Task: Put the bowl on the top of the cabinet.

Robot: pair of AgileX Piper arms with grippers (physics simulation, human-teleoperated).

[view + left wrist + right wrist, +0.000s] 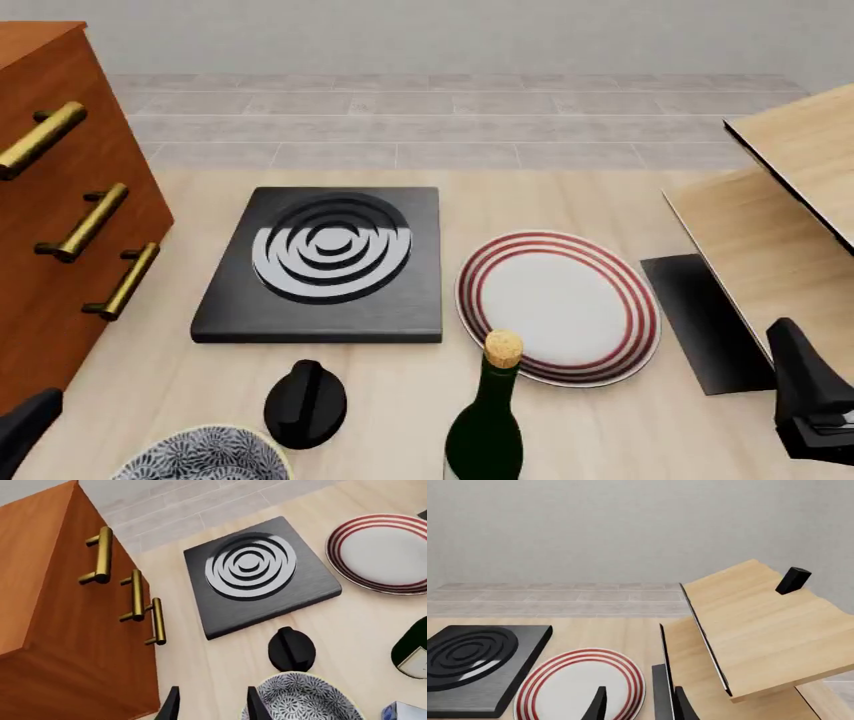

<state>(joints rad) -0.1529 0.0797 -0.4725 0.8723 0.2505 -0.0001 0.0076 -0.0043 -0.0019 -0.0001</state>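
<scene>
The speckled grey-blue bowl (207, 456) sits on the table at the near left edge. It also shows in the left wrist view (301, 699). The reddish-brown cabinet (60, 235) with brass bar handles (102, 555) stands at the far left. My left gripper (213, 707) is open and empty, low between the cabinet (73, 645) and the bowl, touching neither. My right gripper (639, 706) is open and empty at the near right, above the table near the striped plate's edge. Only a dark part of each arm shows in the front view.
A black hob plate (324, 262) with silver rings lies mid-table. A white plate with red rings (558, 305) lies to its right. A black knob-shaped object (306, 402) and a green corked bottle (486, 425) stand near the front. A pale wood panel structure (787, 200) stands at the right.
</scene>
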